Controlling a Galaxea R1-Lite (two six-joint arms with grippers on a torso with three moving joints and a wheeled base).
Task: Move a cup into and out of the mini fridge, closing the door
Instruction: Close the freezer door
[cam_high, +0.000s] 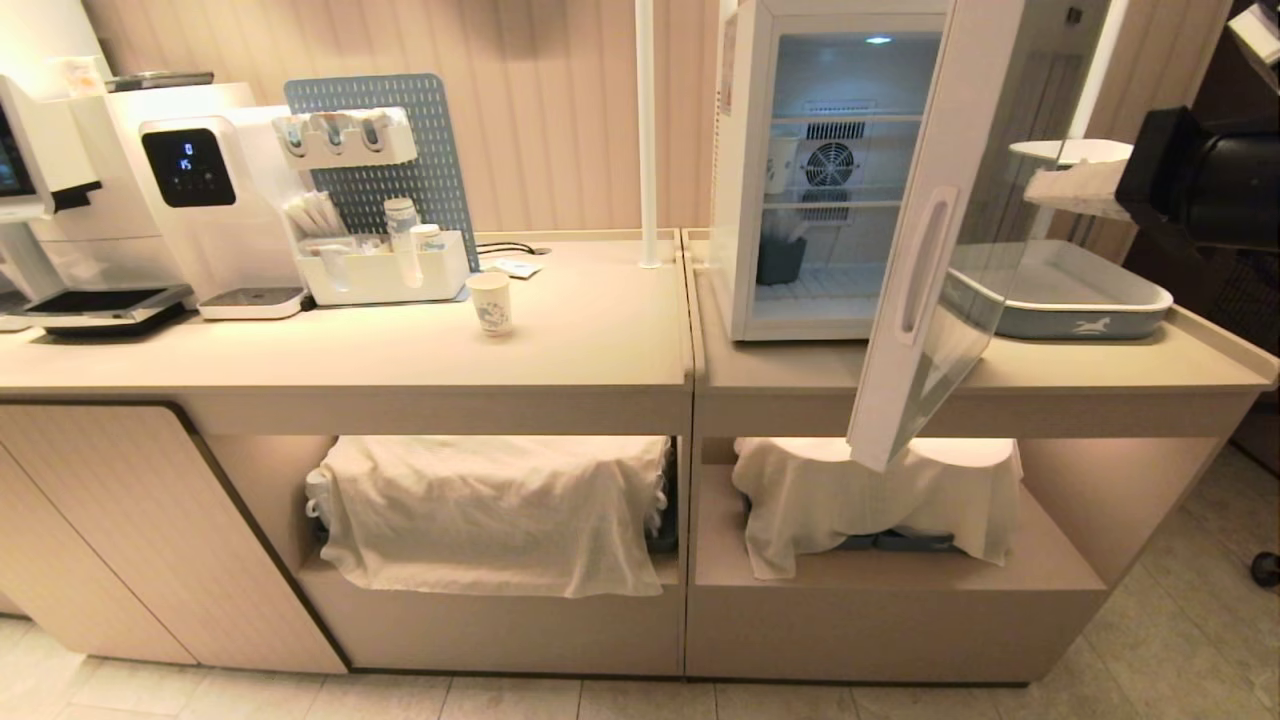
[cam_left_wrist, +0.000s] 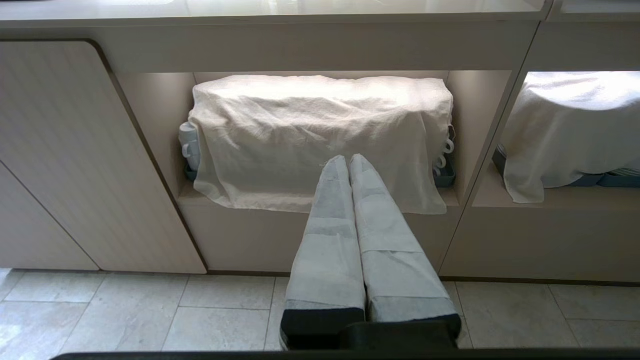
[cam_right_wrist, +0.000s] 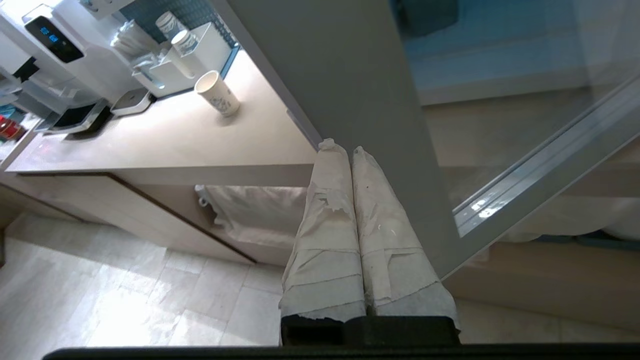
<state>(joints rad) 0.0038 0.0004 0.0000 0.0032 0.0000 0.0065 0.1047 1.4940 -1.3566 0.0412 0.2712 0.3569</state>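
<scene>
Worktop (cam_high: 400, 350) is stretching across the scene in pale beige, carrying everything on its surface; below it, two open shelves are holding bundles draped in white cloth (cam_high: 490, 510); the mini fridge (cam_high: 745, 200) is standing on the worktop's right section, lit inside, with wire shelves, a round rear fan and a dark square tub (cam_high: 780, 260) on its floor; the door (cam_high: 925, 250) is hanging wide open, swung out toward the robot past the worktop's front edge, its slot handle showing on the white frame; behind the tinted glass a grey tray (cam_high: 1090, 310) is sitting on the worktop; at the far left a white drinks machine (cam_high: 190, 190) is standing beside a blue pegboard and a white organiser (cam_high: 385, 270) stocked with stacked cups; the cup (cam_high: 490, 302) is standing upright on the worktop, alone, just in front of the organiser and well apart from the fridge; the right claw (cam_right_wrist: 345, 150) is hovering with its padded fingers pressed together and empty, its tips close against the door's white frame, though contact cannot be told; the left claw (cam_left_wrist: 348, 160) is resting low in front of the left shelf, fingers together, gripping nothing
</scene>
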